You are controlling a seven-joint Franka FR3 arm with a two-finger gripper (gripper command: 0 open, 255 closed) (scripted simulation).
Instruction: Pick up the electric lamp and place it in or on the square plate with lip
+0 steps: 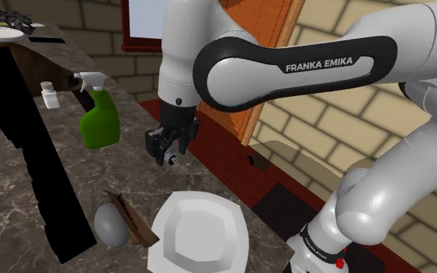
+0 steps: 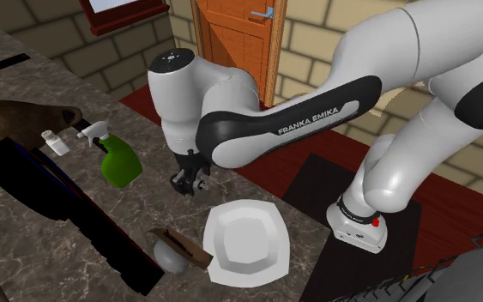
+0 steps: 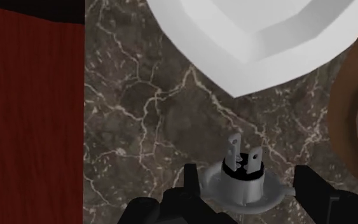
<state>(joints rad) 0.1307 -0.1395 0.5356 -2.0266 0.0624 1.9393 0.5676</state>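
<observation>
Shoulder view: gripper (image 1: 171, 153), clenched on the electric lamp (image 1: 168, 160), hangs at frame centre. Carry it down-frame over the square plate (image 1: 209, 236); release low above its recess.

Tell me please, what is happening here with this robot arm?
The white Franka arm's black gripper is shut on a small grey electric lamp, whose two prongs point up toward the wrist camera. The lamp is over the dark marble counter, beside the white square plate and not yet above it. The plate has nothing on it. A green spray bottle stands further along the counter.
</observation>
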